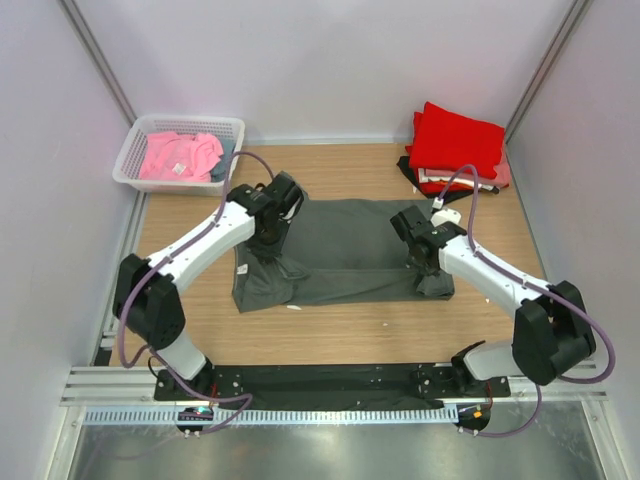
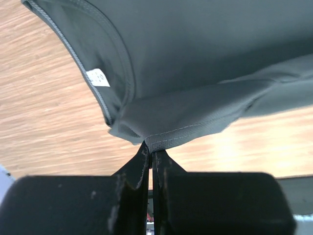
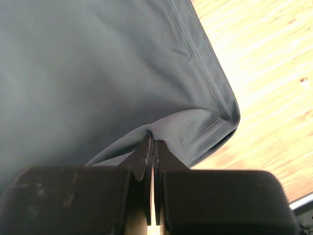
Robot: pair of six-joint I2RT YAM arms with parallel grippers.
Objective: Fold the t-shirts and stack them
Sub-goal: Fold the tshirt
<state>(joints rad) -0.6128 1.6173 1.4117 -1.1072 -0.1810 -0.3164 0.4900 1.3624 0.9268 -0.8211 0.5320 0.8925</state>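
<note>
Grey is what you hold: the dark grey cloth t-shirt lies spread sideways across the middle of the light wooden table. It is mostly smooth, with a rumpled flap at its near left corner. Its small white neck label shows inside the collar. Your left gripper is clamped on a stitched hem, and your right gripper is pinched tight on a fold at the opposite end. Folded red t-shirts sit stacked far right, and a pink t-shirt fills the white latticed plastic basket far left.

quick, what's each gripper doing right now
Left gripper: closed, pinching a fold of the grey shirt.
Right gripper: closed on the same shirt.
</note>
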